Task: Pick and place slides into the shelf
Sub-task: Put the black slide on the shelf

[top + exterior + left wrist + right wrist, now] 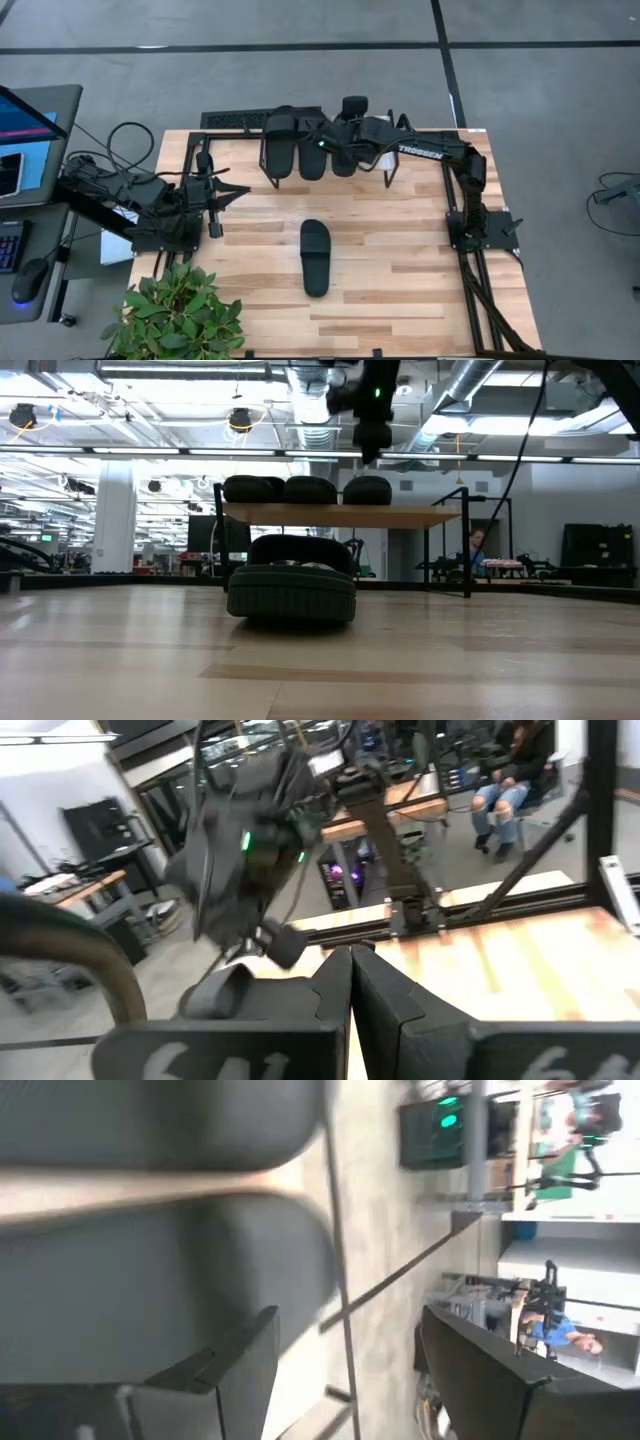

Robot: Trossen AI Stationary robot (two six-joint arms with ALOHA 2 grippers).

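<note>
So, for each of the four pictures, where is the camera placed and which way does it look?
High view: above the table, looking straight down; shows both arms, the shelf and one slide on the table.
Low view: at table-top height, looking level across; the same slide before the shelf, the right hand above.
Left wrist view: looks past the shut left hand toward the right arm.
Right wrist view: looks past the open right hand at the shelf.

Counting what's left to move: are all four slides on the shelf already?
No, three slides sit on the shelf, while one slide still lies on the table.
</note>
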